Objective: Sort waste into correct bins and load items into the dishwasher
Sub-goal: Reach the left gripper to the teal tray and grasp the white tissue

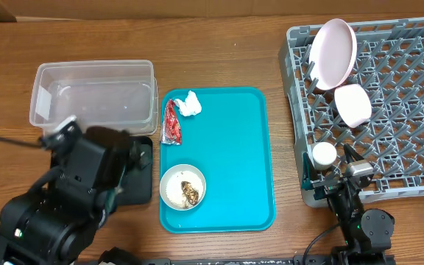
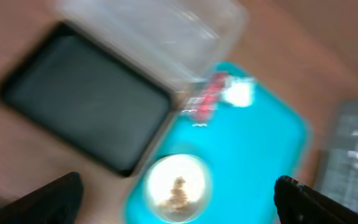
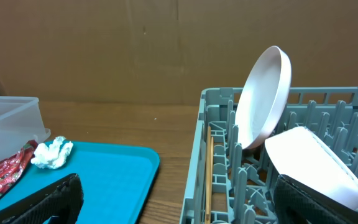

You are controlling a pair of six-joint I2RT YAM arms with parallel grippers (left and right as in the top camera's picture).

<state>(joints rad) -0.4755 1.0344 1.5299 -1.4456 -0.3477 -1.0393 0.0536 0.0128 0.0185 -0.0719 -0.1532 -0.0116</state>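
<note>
- while the left gripper (image 2: 177, 184) hangs above the black tray with its jaws spread wide and nothing between them, the greyish bowl (image 1: 171, 185) sits to the right of it, in the teal tray's near-left corner.
- greyish bowl: judged rigid, smooth and likely slippery. brown scraps (image 1: 190, 193) lie loose inside. take hold at the rim, one finger inside and one outside, and keep it level until it is over a bin.
- red wrapper (image 1: 172, 122): lies at the tray's far-left edge, just beside the white tissue wad (image 1: 191, 103). judged very light and crinkly. pinch across the bunched middle.
- white tissue wad: judged soft, yielding under the jaws. close fully on its centre.
- bins: the clear tub (image 1: 94, 96) stands left of the tray's far end. the black tray (image 2: 86, 102) lies just beside the tub, partly under the left arm in the overhead view.
- right gripper (image 3: 178, 183): jaws wide apart, empty, at the near edge of the dish rack (image 1: 403, 125), which already holds the pink plate (image 1: 332, 51), pink bowl (image 1: 353, 104), white cup (image 1: 324, 153) and chopsticks (image 3: 210, 168).
</note>
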